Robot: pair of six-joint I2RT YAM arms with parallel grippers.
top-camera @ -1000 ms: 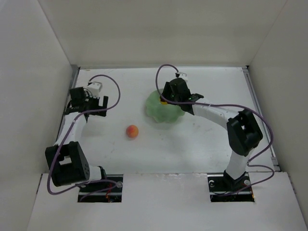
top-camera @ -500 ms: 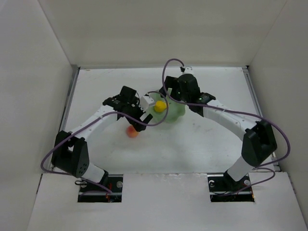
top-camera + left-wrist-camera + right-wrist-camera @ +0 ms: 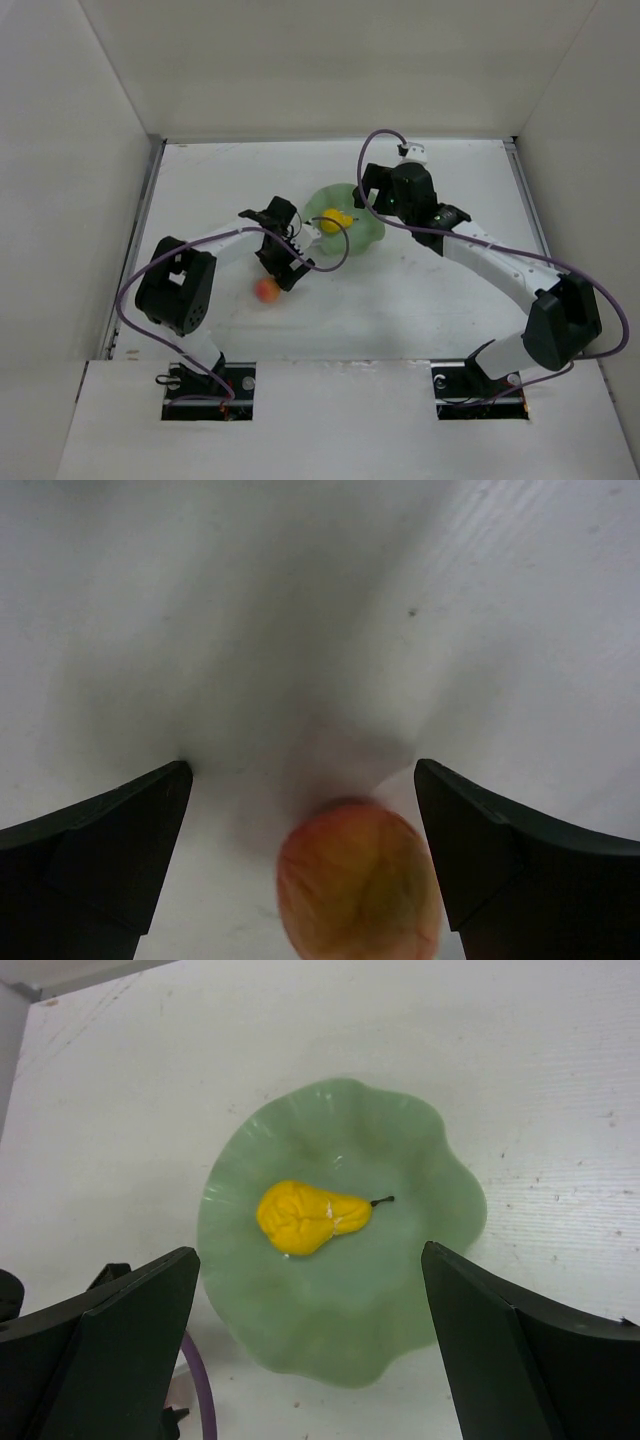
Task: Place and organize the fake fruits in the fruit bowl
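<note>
The yellow pear lies on its side in the pale green fruit bowl, stem pointing right; from above, the pear sits in the bowl at mid-table. My right gripper hangs open above the bowl with nothing between its fingers, and from above it is at the bowl's right rim. The orange-red peach rests on the table between my left gripper's open fingers, slightly blurred. From above the peach lies just beside the left gripper.
White walls enclose the table on three sides. The left arm's purple cable loops close to the bowl's near-left rim. The left arm's elbow sits near the table's left front.
The right gripper opened, left the pear in the bowl and drew back to the right. The left arm swung in from the far left and lowered over the peach, which now lies slightly nearer.
</note>
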